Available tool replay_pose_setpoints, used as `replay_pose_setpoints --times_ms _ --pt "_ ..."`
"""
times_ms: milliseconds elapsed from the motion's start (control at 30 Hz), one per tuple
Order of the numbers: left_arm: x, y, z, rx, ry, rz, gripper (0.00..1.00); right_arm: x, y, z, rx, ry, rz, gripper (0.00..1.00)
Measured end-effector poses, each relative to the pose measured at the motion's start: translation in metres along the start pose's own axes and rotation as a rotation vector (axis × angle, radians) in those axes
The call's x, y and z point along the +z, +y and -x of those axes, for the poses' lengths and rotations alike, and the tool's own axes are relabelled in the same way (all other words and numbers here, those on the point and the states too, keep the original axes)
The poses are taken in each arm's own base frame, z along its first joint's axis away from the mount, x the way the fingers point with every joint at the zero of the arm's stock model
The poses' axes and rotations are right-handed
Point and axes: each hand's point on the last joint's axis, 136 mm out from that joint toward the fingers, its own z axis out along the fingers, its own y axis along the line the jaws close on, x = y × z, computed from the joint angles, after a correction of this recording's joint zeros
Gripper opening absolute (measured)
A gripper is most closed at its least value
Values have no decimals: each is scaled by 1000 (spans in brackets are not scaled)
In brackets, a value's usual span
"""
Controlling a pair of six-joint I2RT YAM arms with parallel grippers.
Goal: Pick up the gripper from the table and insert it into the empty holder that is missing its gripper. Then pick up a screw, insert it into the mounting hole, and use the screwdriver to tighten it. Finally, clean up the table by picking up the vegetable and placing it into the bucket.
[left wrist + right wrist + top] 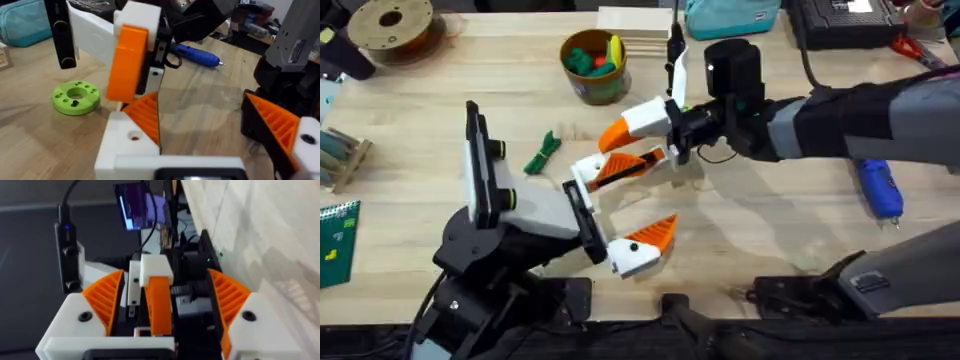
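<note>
Soft, even light falls from above on the pale wooden surface (770, 230), bright without harsh glare. Faint, diffuse shadows lie on the wood just beneath the right gripper (638, 150) and beside the left gripper (625, 215). The overhead view is mildly soft throughout, and the dark arm bases at its near edge are blurred. In the left wrist view, that gripper's own white and orange fingers (275, 125) are out of focus, while the blue screwdriver (197, 54) beyond them is a little crisper. The right wrist view is dim and smeared; a purple-lit screen (137, 205) glows beyond its gripper.
</note>
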Motion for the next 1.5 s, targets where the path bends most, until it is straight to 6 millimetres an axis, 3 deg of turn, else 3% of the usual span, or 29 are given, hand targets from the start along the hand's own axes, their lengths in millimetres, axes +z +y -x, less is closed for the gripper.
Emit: replay_pose_setpoints --times_ms 100,300,467,567,667,800,900,1100,1333,1500 --pt "0 0 0 0 0 -2 987 -9 -4 12 -4 -60 -19 895" --pt "0 0 0 0 0 -2 988 -50 -13 54 -60 -262 -81 900" --pt "0 0 0 0 1 -2 987 -80 12 100 -182 -388 -133 902" --pt "0 0 0 0 1 -2 987 -88 17 115 -150 -412 -225 903" --pt "0 0 0 0 1 -3 987 -99 5 114 -106 -396 -515 903" --pt "0 0 0 0 1 -3 987 -108 1 114 -237 -365 -800 906" --pt "0 0 0 0 1 -3 987 -114 -13 108 -339 -303 -1018 906" --pt "0 0 0 0 1 -3 987 -108 -45 101 -480 -140 -1250 895" --pt "0 0 0 0 1 -3 987 -101 -83 101 -504 -22 -1330 427" --pt "0 0 0 0 1 -3 987 -103 -85 102 -513 -15 -1346 396"
